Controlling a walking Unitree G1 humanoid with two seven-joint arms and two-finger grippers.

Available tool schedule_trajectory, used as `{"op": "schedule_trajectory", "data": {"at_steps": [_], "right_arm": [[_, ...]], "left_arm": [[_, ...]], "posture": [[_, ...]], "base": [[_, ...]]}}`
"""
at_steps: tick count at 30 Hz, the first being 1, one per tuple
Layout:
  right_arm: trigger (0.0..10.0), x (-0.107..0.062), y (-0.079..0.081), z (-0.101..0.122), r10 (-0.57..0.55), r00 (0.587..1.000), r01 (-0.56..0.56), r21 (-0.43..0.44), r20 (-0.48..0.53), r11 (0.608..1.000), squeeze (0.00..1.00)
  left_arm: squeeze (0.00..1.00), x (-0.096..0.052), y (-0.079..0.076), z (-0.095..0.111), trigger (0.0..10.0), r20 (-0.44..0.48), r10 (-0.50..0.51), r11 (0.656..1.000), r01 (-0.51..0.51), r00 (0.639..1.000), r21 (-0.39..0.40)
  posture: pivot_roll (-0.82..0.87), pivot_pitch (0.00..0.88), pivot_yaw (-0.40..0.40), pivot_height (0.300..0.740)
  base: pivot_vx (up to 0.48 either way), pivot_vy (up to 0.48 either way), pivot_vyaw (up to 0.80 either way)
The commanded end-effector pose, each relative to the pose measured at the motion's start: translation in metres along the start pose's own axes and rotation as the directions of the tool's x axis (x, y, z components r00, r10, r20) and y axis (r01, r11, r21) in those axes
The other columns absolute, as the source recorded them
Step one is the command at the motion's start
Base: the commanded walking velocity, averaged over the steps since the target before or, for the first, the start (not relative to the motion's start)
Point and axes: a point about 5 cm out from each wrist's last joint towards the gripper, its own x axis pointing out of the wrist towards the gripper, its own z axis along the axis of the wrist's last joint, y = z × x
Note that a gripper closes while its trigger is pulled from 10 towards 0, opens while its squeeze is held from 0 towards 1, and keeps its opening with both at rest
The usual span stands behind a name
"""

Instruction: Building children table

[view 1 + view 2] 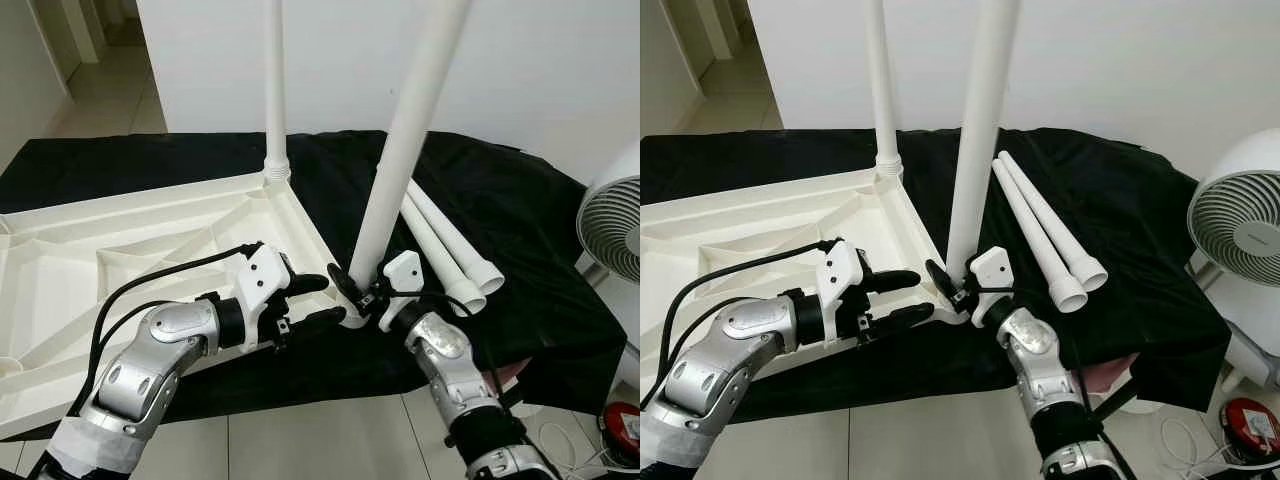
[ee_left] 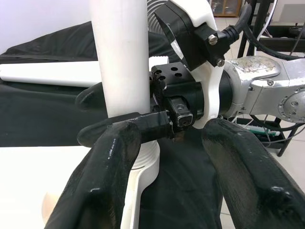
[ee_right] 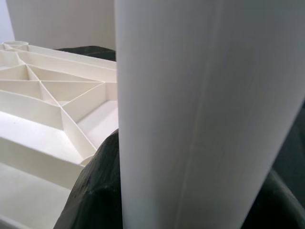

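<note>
Left hand (image 1: pixel 318 300) hovers open and empty just left of the near corner socket (image 1: pixel 352 318) of the upturned tabletop (image 1: pixel 120 270). Right hand (image 1: pixel 352 288) is clamped low on the leg (image 1: pixel 400 150), whose long axis stands nearly upright, tilting right, its foot at that socket. Two spare legs (image 1: pixel 450 245) lie farther right on the black cloth (image 1: pixel 520 250).
</note>
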Motion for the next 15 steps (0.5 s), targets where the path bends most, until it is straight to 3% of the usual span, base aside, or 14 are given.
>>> {"op": "schedule_trajectory", "data": {"at_steps": [1,8,15], "right_arm": [[10.0,-0.017,0.007,-0.037,0.049,0.974,-0.043,0.035,-0.22,0.998,0.0],[10.0,-0.017,0.004,-0.034,0.102,0.97,-0.091,0.059,-0.223,0.994,0.0],[10.0,-0.02,-0.01,-0.038,0.024,0.974,0.014,0.166,-0.224,0.986,0.0]], "left_arm": [[0.0,0.001,-0.001,0.004,10.0,0.01,-0.017,1.0,0.017,1.0,0.004],[0.0,0.001,-0.003,0.004,10.0,0.009,-0.02,1.0,0.02,1.0,0.0],[0.0,0.0,-0.004,0.004,10.0,0.009,-0.024,1.0,0.024,1.0,-0.003]], "posture": [[-0.01,0.0,-0.023,0.74],[-0.01,0.0,-0.022,0.74],[-0.01,0.0,-0.017,0.74]], "base": [[0.0,0.0,0.0],[0.0,0.0,0.0],[0.0,0.0,0.0]]}}
